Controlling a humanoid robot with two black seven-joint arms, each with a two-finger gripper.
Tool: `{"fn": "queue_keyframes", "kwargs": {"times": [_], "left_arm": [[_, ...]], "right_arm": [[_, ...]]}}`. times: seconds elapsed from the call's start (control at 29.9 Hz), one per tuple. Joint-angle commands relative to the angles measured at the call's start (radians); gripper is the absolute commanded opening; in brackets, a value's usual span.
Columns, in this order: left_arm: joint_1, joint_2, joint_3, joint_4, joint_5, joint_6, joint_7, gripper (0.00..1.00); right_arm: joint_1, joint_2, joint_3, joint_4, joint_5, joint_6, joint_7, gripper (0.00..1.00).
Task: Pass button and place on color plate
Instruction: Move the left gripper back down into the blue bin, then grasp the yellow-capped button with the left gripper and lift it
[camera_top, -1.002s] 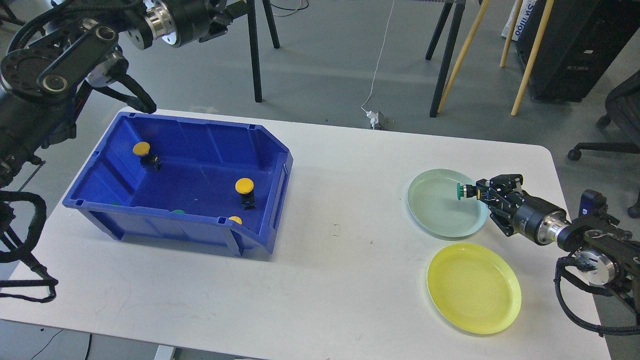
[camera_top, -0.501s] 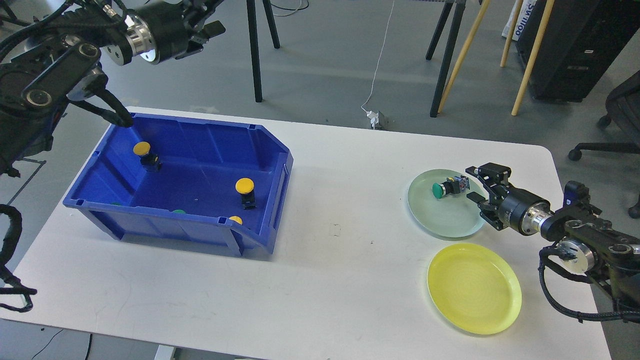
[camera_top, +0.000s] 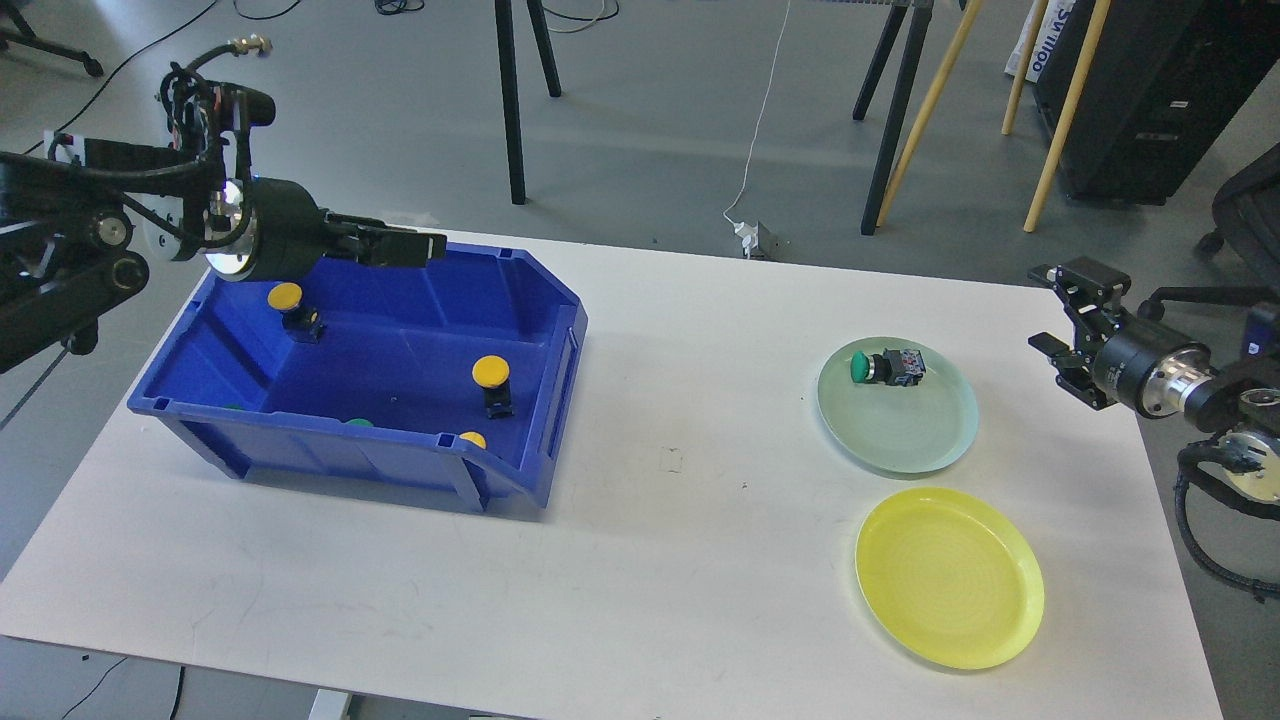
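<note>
White table (camera_top: 650, 420) holds a green button (camera_top: 885, 366) lying on the pale green plate (camera_top: 900, 440), just left of the spread, empty right gripper (camera_top: 1062, 322); likely light, rigid, best pinched across its black body.

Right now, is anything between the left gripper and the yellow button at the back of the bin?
Nothing visible. The left gripper hangs open over the blue bin's back wall, and the yellow button stands uncovered on the bin floor below it. Only the wall's rim lies near that path.
</note>
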Motion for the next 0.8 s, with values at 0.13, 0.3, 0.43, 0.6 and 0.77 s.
{"fn": "queue_keyframes", "kwargs": {"times": [0.13,0.3,0.43,0.6,0.77], "left_arm": [[0.109,-0.229,0.013,0.216,0.230,0.000,-0.009,0.99],[0.128,-0.332,0.013,0.322,0.246,0.000,-0.014,0.99],[0.131,-0.376,0.013,0.336,0.241,0.000,-0.014,0.99],[0.143,-0.402,0.010,0.359,0.237,0.000,-0.014,0.99],[0.149,-0.448,0.015,0.443,0.243,0.000,-0.050,0.99]], "right_arm": [[-0.006,-0.047,-0.006,0.002,0.002,0.000,0.001,0.86],[-0.011,-0.055,-0.010,0.002,0.000,0.001,0.003,0.86],[-0.012,-0.053,-0.014,0.002,0.000,0.001,0.003,0.86],[-0.014,-0.053,-0.014,0.002,-0.001,0.001,0.004,0.86],[-0.015,-0.053,-0.015,0.002,-0.003,0.000,0.004,0.86]]}}
